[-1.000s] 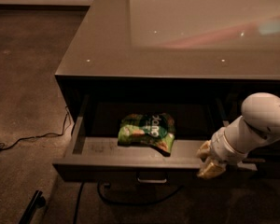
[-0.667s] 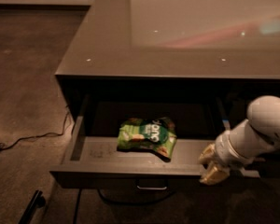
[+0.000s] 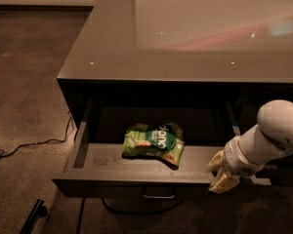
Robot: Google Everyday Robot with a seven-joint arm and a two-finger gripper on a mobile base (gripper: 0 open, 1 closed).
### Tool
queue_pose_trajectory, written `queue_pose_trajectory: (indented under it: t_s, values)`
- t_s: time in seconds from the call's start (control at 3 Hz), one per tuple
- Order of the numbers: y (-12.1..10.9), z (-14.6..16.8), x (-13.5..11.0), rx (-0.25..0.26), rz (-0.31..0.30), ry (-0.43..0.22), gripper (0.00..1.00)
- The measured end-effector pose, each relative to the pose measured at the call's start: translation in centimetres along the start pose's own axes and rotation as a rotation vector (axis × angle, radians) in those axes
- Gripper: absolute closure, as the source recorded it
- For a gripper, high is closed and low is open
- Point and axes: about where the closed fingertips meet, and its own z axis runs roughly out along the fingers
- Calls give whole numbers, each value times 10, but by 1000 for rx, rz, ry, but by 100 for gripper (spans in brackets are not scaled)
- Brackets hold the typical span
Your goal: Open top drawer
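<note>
Gripper (image 3: 220,174) sits at the right end of the top drawer (image 3: 102,159) front edge, white arm (image 3: 273,135) reaching in from the right; gripper is partly open. Drawer stands well out from under the desk (image 3: 112,48). Green snack bag (image 3: 154,143) lies mid drawer floor. Metal handle (image 3: 158,195) at front centre. Black cable (image 3: 34,144) on carpet, left

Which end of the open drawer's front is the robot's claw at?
The gripper is at the top drawer's right-hand end as the camera view shows it, past the green snack bag; the other end lies toward the floor cable.
</note>
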Motion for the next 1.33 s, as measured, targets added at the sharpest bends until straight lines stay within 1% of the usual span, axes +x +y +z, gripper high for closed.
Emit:
queue_pose_trajectory:
  t_s: [0.67, 1.0, 1.33]
  values:
    - [0, 0, 0, 0, 0, 0, 15]
    - [0, 0, 0, 0, 0, 0, 0]
    - [0, 0, 0, 0, 0, 0, 0]
